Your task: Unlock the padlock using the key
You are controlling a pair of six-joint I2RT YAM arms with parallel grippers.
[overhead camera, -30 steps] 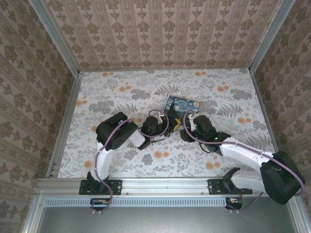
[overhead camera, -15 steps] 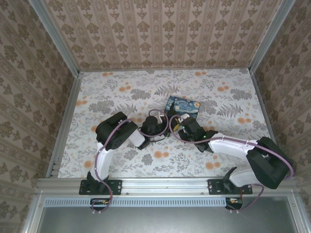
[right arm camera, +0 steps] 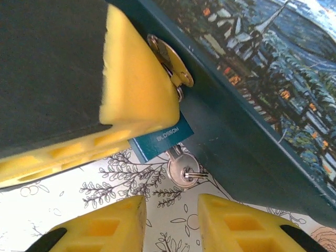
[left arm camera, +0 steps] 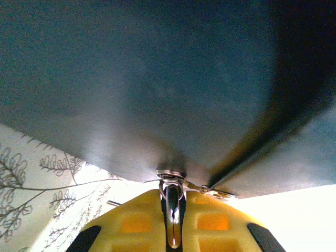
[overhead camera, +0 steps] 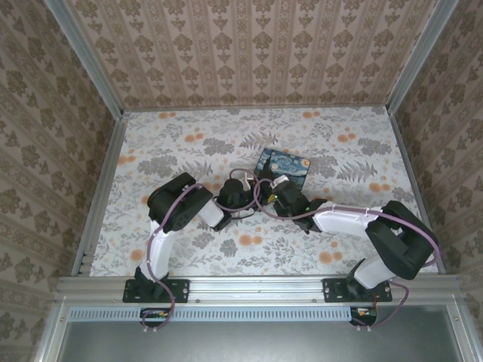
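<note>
Padlock, flat teal slab; key, round shiny steel head

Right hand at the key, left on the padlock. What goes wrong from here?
1. The key sits just beyond the open fingers of the right hand, so closing now may miss it.
2. It hangs close to the box; a finger could bump that.
3. Turning may twist the padlock in the left hand.

Evenly bright overhead view, left wrist dim, blurred, blown-out corner
</note>
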